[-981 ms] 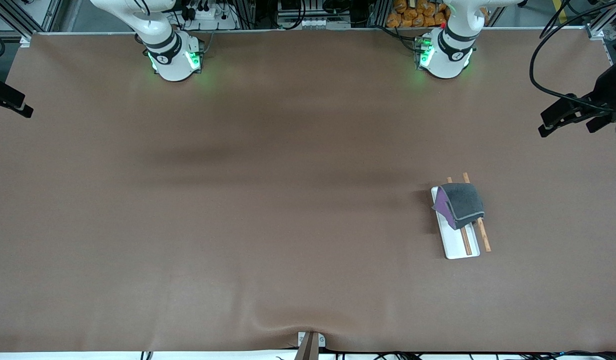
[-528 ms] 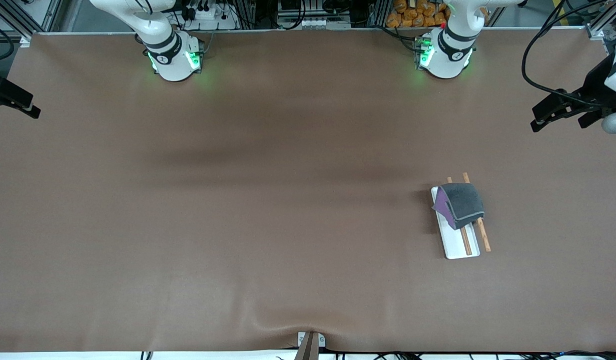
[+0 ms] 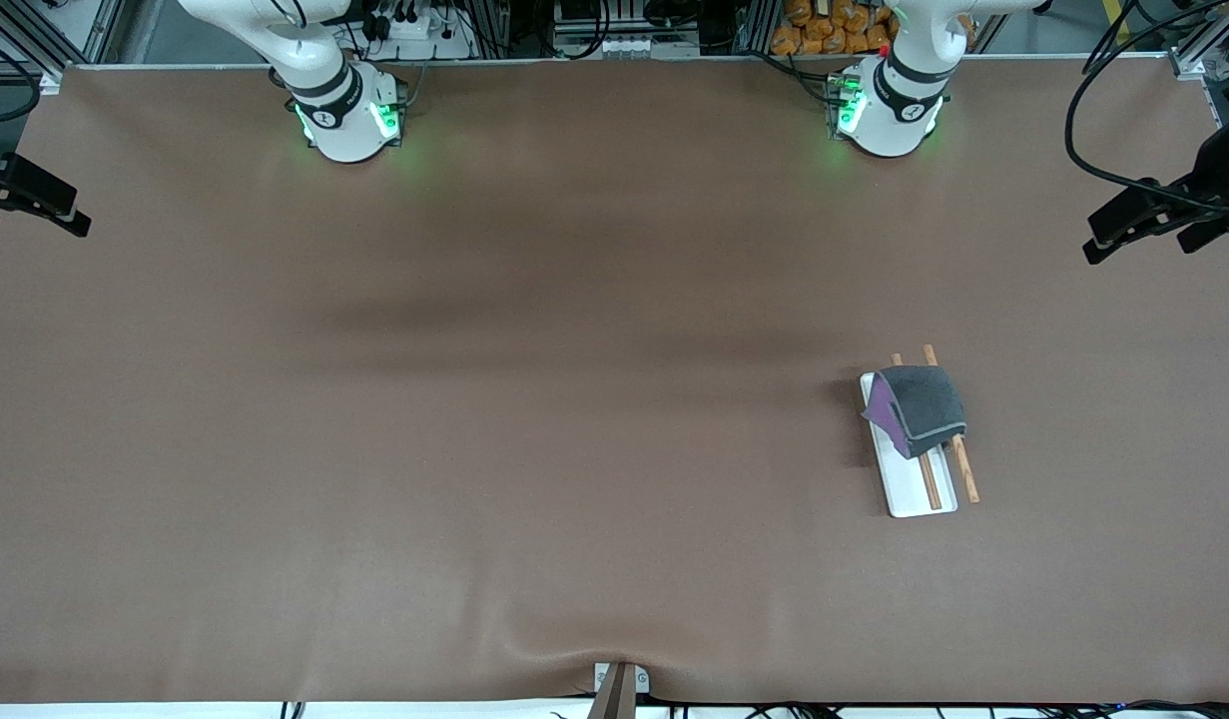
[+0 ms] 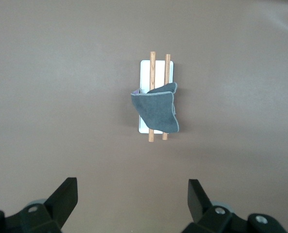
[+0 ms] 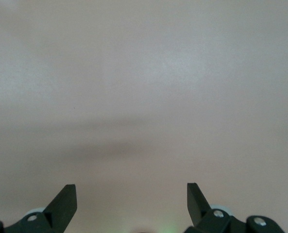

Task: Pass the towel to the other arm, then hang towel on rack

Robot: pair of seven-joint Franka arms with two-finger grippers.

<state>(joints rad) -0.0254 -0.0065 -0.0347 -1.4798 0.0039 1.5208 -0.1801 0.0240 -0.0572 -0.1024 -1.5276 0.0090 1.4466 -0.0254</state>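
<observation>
Left gripper (image 3: 1138,222), fingers spread and empty, has drifted back toward its table end since half a second ago; right gripper (image 3: 40,197), also spread, crept slightly inward. Towel (image 3: 919,407) remains draped over the rack (image 3: 914,479)

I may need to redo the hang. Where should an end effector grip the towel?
Probably the towel's top fold, where it drapes over the rack's two rods, coming straight down from above; the raised ridge there leaves room for fingers on either face.

Light: even, overhead | shadows: soft bands on table (image 3: 534,320) | right wrist view: pale, washed-out | focus: sharp
</observation>
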